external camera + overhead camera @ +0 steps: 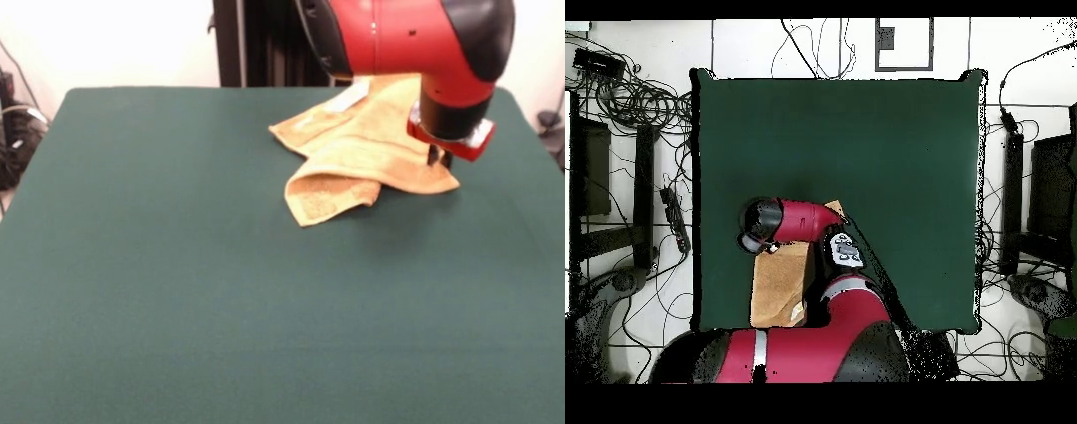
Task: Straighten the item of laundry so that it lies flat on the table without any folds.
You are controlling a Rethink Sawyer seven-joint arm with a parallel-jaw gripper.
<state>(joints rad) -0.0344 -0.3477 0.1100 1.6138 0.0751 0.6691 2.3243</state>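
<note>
A: Where the towel (366, 146) now?

B: On the far right part of the green table (177, 291) in the front view, close to the robot's side. Crumpled, not flat: one corner folded under at the near edge, showing the woven band, and several layers stacked. A white care tag (349, 97) visible at the far end. In the overhead view only a tan patch (780, 285) visible, just beside the red arm (800, 220), near the table edge at the base.

A: And the gripper (439, 157)?

B: Low over the right end of the towel, at or just above the cloth. Mostly hidden under the red wrist; cannot tell if apart, together or clamped on cloth.

A: Then how to do the step well?

B: Probably best to take only the top layer, near an outer corner, not the whole stack. Then to pull away from the bunched middle, low and slow, toward the right in the front view, though little room near the edge. Risk: dragging the whole towel instead of unfolding it, or pushing it off the table.
</note>
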